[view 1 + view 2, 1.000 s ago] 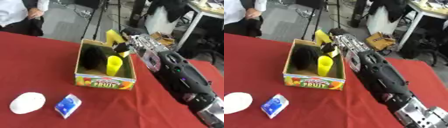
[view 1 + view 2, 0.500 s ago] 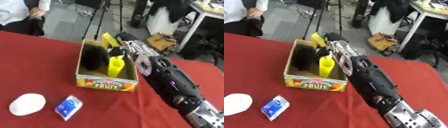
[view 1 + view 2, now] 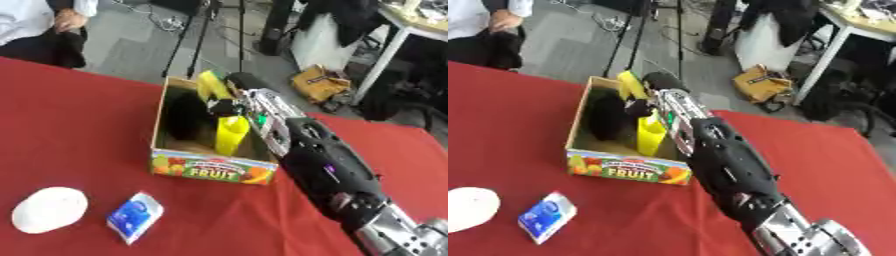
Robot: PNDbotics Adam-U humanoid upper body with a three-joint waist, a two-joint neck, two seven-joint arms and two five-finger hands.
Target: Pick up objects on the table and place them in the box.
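Left eye view shows you the table (image 3: 61, 115), covered in a smooth red cloth, running from the near edge up to the far left. Your right arm (image 3: 328, 170) is the next biggest thing: black glossy shells with silver joints near the near right corner, stretching up to the box.

The cardboard box (image 3: 210, 167) stands toward the far middle of the table. It is open-topped, with plain brown inner walls and a printed front panel with fruit pictures and the word "FRUIT" in pale letters. Inside it you can see a dark rounded object (image 3: 185, 116) at the left and an upright yellow cup (image 3: 231, 134), smooth and plastic-looking, at the right.

Your right hand (image 3: 229, 102) sits over the box's far right corner, against a bright yellow-green object (image 3: 210, 86) that rises above the far rim. You cannot tell whether the fingers are curled round it or apart.

On the cloth near the near left corner lies a white rounded object (image 3: 49, 209), matte and oval. Just to its right, nearer the box's front, lies a small blue and white packet (image 3: 134, 216); its printing cannot be read. Both are outside the box and well apart from your hand.
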